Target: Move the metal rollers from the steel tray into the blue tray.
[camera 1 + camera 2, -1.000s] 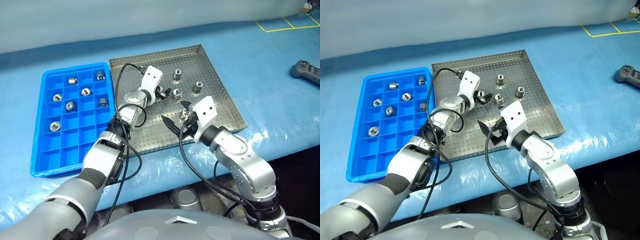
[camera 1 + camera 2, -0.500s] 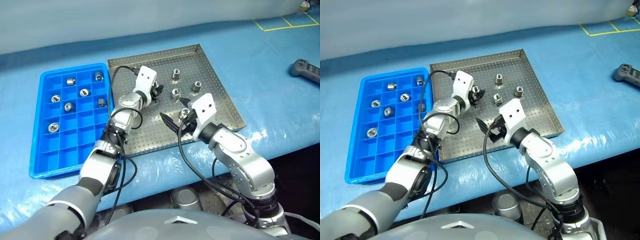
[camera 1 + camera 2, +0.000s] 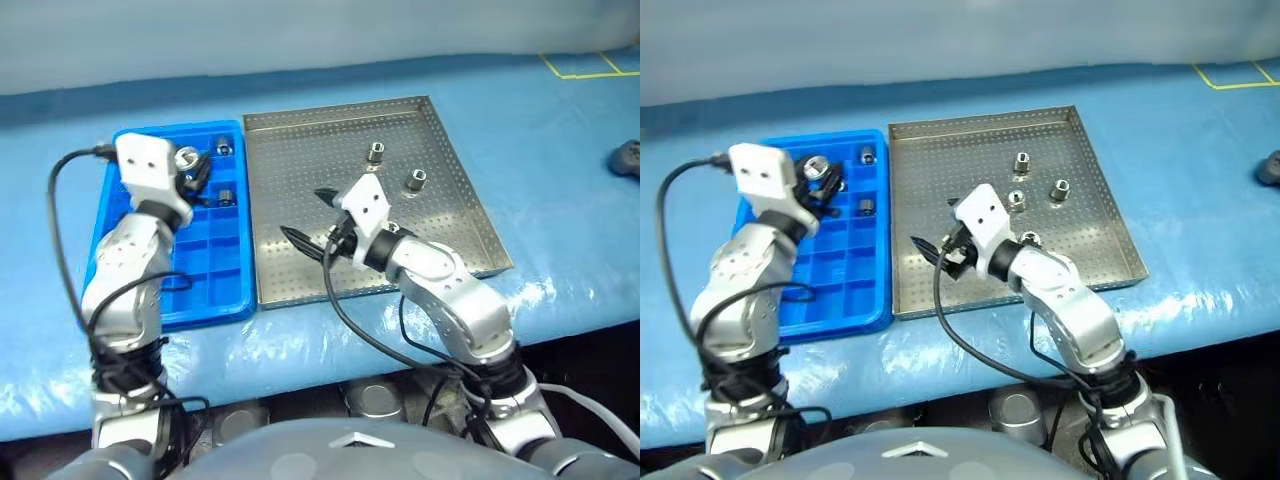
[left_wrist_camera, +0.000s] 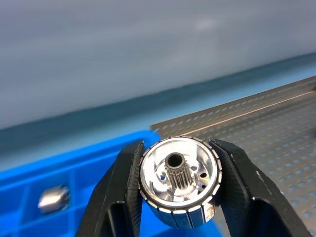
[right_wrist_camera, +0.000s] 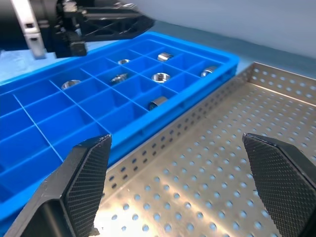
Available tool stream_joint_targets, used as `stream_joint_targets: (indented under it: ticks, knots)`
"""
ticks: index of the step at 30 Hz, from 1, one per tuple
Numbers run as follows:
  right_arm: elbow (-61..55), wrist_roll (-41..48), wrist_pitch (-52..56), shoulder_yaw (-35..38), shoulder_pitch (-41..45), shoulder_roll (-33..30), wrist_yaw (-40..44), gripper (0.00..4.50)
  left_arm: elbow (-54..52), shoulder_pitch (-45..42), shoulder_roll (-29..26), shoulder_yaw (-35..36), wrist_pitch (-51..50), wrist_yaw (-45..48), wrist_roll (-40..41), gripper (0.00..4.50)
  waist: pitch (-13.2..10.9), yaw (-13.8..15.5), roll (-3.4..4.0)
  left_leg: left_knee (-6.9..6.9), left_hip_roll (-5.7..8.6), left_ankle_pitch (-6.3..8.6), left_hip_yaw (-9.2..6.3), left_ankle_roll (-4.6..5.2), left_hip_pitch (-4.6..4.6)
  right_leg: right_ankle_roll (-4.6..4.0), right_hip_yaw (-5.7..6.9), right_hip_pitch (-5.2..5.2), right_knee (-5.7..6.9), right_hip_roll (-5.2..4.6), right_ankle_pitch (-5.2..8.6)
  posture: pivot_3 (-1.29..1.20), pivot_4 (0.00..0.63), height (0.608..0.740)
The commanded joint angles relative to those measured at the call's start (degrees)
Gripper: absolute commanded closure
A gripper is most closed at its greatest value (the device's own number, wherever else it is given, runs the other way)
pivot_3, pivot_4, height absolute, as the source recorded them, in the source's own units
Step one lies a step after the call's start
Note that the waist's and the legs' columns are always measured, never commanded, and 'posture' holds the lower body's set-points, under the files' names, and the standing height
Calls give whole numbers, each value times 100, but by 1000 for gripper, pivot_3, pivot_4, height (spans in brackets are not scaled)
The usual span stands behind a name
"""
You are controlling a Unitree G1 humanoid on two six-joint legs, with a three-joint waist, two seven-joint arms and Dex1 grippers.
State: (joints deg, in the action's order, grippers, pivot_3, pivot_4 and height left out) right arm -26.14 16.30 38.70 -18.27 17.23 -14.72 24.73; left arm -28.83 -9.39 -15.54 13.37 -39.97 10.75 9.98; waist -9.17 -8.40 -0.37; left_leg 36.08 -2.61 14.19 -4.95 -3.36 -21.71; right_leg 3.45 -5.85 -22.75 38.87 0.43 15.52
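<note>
- Left gripper (image 4: pixel 178 183): jaws clenched on a roller (image 4: pixel 180 180), held over the blue tray (image 3: pixel 135 300) at the frame's upper left.
- Right gripper (image 5: pixel 182 190): jaws released, empty, over the steel tray (image 3: pixel 470 215) at centre frame.
- Loose rollers (image 3: pixel 1021 162) lie in the steel tray's upper right; others sit in blue compartments.

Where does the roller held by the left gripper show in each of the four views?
Left eye: held roller over the blue tray's far end.
Right eye: same roller, over that far end.
Left wrist: centre, between the fingers.
Right wrist: roller itself cannot be made out; left gripper at top.
Shared landmark: the blue tray.
</note>
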Motion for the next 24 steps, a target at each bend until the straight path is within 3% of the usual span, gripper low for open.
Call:
stream_joint_targets:
  ticks: [1, 7, 16, 24]
  knots:
    - [95, -9, -338, -128, 167, 54, 268, 0, -806, 552, -13, 165, -239, -202, -32, 2710, 0, 165, 0, -2, 0, 0, 0, 0, -1, -5, 0, 0, -3, -1, -3, 9, 150, 740]
    - [183, 7, -411, -316, 233, 119, 528, 0, -1258, 1417, 208, 383, -662, -371, 131, 2710, 1, 486, -3, -2, 1, 0, -1, -1, -3, -23, 7, 1, -6, -6, -13, 39, 150, 740]
    - [118, -11, -377, -338, 183, 151, 567, 0, -965, 1835, 202, 137, -983, -412, 109, 2710, 1, 499, -3, -2, -2, -3, -3, -5, 1, -18, 12, 1, -2, -3, -9, 15, 150, 740]
    - [-109, -5, -309, -239, -46, 37, 471, 0, -1038, 1408, 195, 129, -1137, -346, 358, 11, 1, 476, -3, -5, -2, -3, -3, -5, 1, -22, 12, 0, -3, -3, -11, -19, 150, 740]
